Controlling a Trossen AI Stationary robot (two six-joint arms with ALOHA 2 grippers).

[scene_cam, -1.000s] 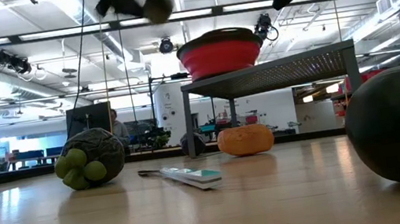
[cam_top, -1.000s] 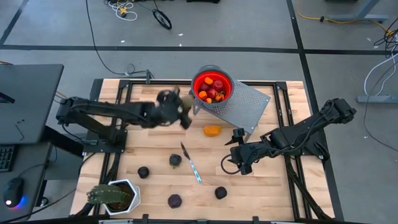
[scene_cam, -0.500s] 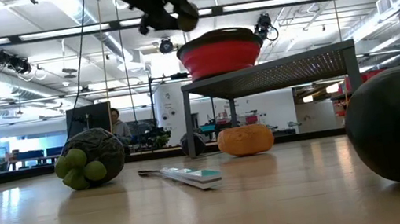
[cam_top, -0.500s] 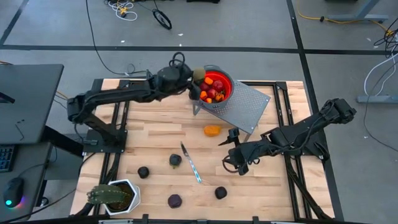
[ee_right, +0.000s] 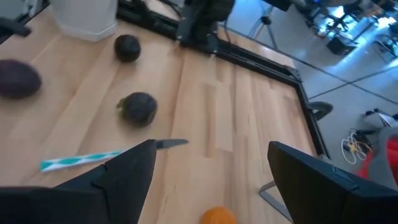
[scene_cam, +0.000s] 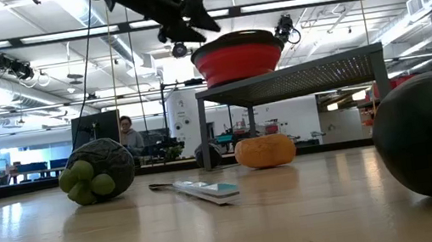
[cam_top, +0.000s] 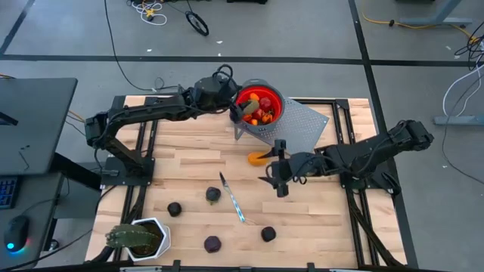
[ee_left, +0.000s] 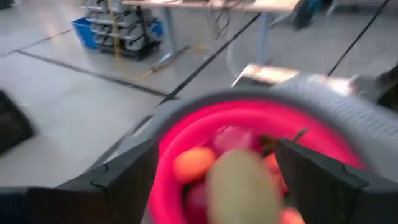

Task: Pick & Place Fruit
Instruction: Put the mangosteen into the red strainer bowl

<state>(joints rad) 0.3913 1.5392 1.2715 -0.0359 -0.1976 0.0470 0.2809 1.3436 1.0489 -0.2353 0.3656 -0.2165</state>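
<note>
Left pincer now over red bowl, fingers wide, green fruit between them, right pincer moved near orange fruit, wide, empty

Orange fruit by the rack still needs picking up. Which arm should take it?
Right. The right gripper hangs open beside the orange fruit, which shows in its wrist view. The left gripper is over the red bowl, an olive-green fruit between its fingers.

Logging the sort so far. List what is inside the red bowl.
The red bowl on the metal stand holds a heap of red and orange fruit, with an olive green fruit at its rim. Anything beneath the top layer is covered.
</note>
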